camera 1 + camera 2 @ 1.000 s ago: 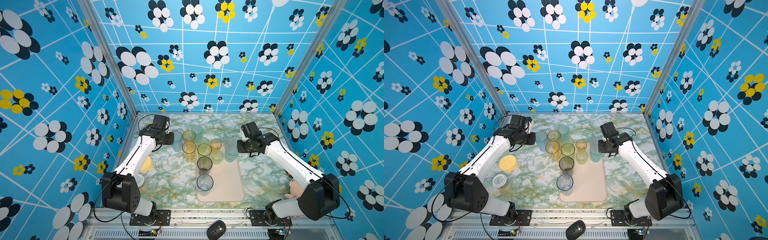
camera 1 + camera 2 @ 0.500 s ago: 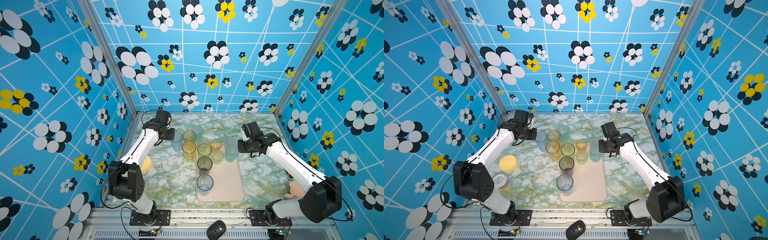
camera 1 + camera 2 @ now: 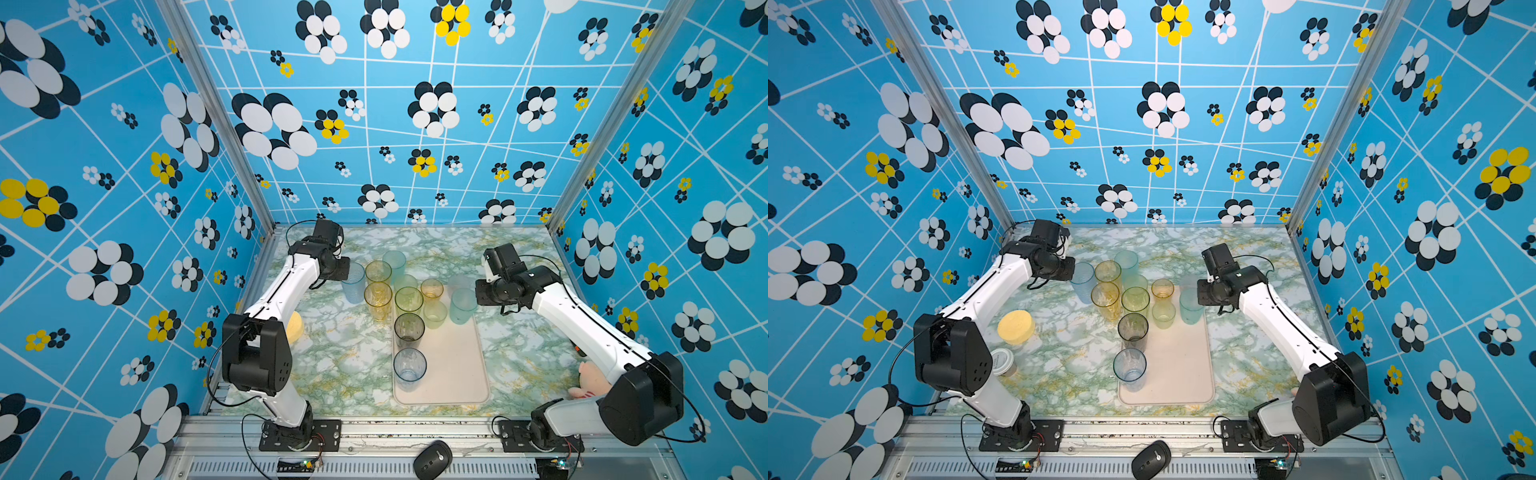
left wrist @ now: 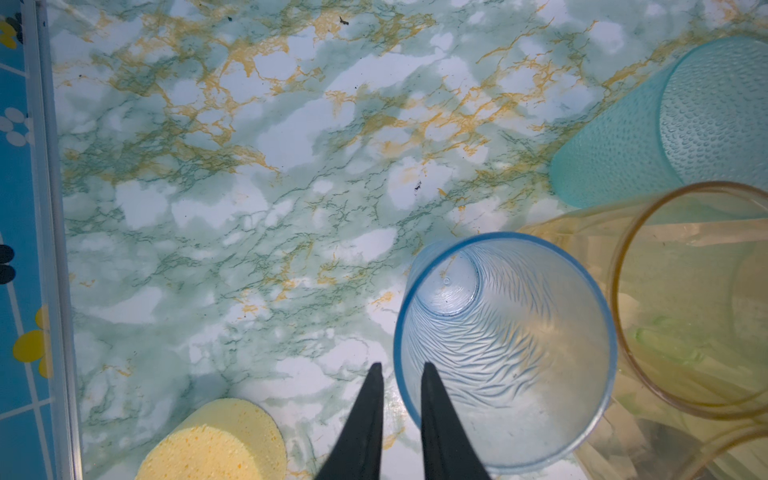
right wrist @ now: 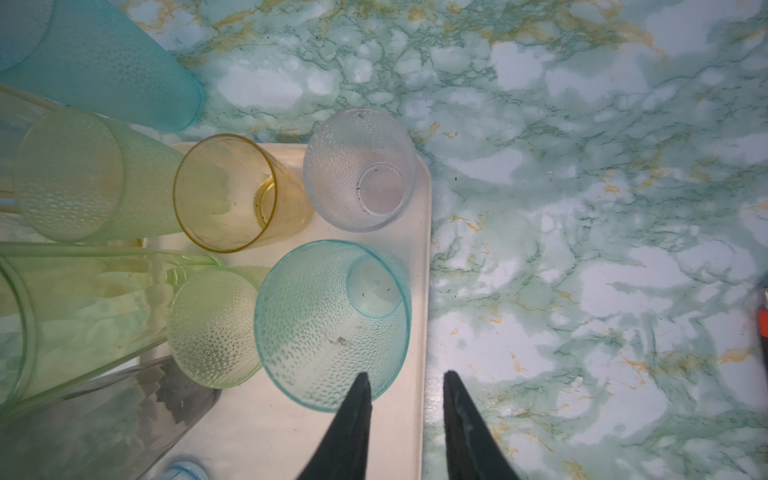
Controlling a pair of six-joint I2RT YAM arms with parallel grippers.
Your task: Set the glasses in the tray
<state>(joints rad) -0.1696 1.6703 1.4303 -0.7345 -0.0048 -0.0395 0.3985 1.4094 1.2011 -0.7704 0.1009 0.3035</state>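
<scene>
Movement since a second ago is nearly all on the left: that arm has swung forward and the left hand (image 4: 401, 368) has come in over the blue tumbler (image 4: 507, 353). Its fingers stand a narrow gap apart, one inside the rim and one outside (no firm pinch is visible). This tumbler stands upright on the desk (image 3: 340, 357), left of the tray (image 3: 453, 374) and just beside an amber tumbler (image 4: 685, 299). The right hand (image 5: 406, 376) has barely shifted. Its fingers are well apart, one over the teal tumbler (image 5: 332, 324) at the tray's right edge, the other over bare desk.
</scene>
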